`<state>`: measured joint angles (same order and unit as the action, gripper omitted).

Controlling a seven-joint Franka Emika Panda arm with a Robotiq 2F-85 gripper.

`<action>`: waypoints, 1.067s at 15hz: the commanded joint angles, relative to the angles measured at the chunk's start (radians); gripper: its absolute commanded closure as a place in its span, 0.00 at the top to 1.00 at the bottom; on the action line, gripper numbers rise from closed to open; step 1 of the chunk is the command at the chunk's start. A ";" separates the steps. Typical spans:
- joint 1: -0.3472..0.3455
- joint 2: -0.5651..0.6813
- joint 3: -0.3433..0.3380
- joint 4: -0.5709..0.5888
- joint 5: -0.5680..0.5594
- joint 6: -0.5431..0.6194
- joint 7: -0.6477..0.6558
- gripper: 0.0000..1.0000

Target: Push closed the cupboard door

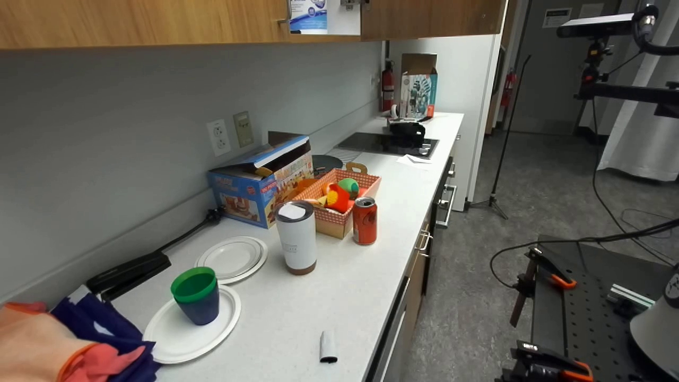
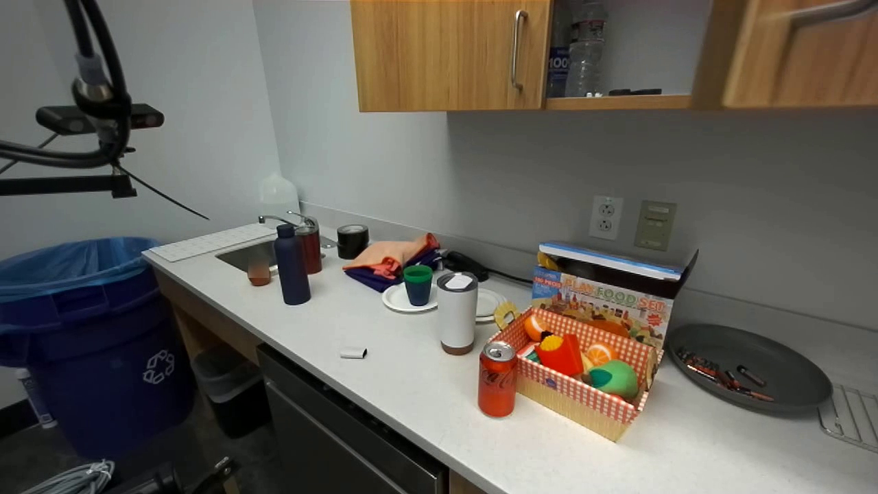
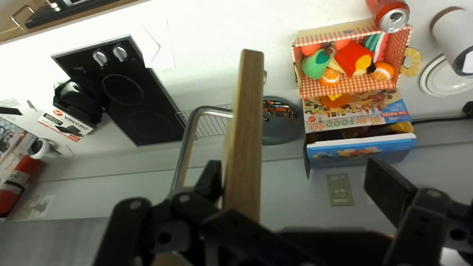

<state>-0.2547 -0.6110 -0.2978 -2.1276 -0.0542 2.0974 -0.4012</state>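
The cupboard door, a light honey-brown wood-grain panel, stands open in both exterior views (image 1: pixel 432 18) (image 2: pixel 802 65). Its slim metal handle (image 2: pixel 833 12) shows at the top right of an exterior view. In the wrist view I see the door's narrow edge (image 3: pixel 245 125) nearly end-on, with the handle (image 3: pixel 186 136) to its left. My gripper (image 3: pixel 298 181) is open, its fingers wide apart. The door edge lies between the fingers, close beside the left one; I cannot tell whether they touch. The right finger is well apart from the door. The gripper is out of view in both exterior views.
A neighbouring cupboard door (image 2: pixel 449 55) is closed beside the open compartment, which holds bottles (image 2: pixel 586 51). Below, the counter (image 2: pixel 384 405) bears a play food box (image 2: pixel 603 295), a basket (image 2: pixel 569 394), a red can (image 2: pixel 497 381), a white tumbler (image 2: pixel 457 312) and a pan (image 2: pixel 789 357).
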 commanded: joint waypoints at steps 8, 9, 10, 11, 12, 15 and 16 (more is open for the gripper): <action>0.126 0.076 0.095 0.053 0.025 0.054 0.180 1.00; 0.133 0.095 0.102 0.063 0.025 0.089 0.194 1.00; 0.140 0.117 0.105 0.077 0.027 0.111 0.204 1.00; 0.147 0.134 0.114 0.089 0.034 0.111 0.229 1.00; 0.154 0.147 0.121 0.102 0.038 0.112 0.245 1.00; 0.175 0.191 0.137 0.146 0.061 0.109 0.282 1.00; 0.182 0.201 0.142 0.159 0.071 0.106 0.287 1.00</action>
<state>-0.0882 -0.5099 -0.1508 -2.0657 -0.0105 2.1525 -0.1096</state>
